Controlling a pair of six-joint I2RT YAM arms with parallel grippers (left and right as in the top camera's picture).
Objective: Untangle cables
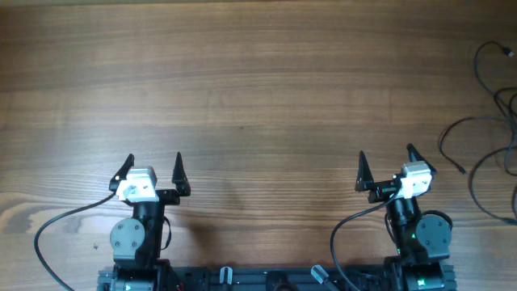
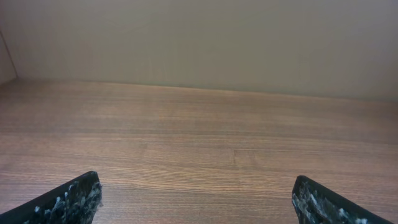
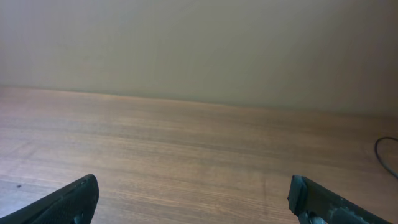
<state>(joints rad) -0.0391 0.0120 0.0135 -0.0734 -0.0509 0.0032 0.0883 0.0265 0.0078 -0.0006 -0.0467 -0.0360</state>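
Observation:
The cables (image 1: 490, 121) are thin black wires lying in loose loops at the far right edge of the wooden table, partly cut off by the frame. One strand (image 3: 385, 149) shows at the right edge of the right wrist view. My right gripper (image 1: 385, 166) stands open near the front of the table, just left of the cables, with nothing between its fingers. My left gripper (image 1: 153, 168) stands open at the front left, also empty. In both wrist views only bare wood lies between the fingertips (image 2: 81, 199) (image 3: 311, 196).
The wooden table (image 1: 258, 81) stretches across the whole view. A plain wall (image 2: 199, 37) rises behind its far edge. Thicker black arm cables (image 1: 65, 222) curve beside each arm base at the front.

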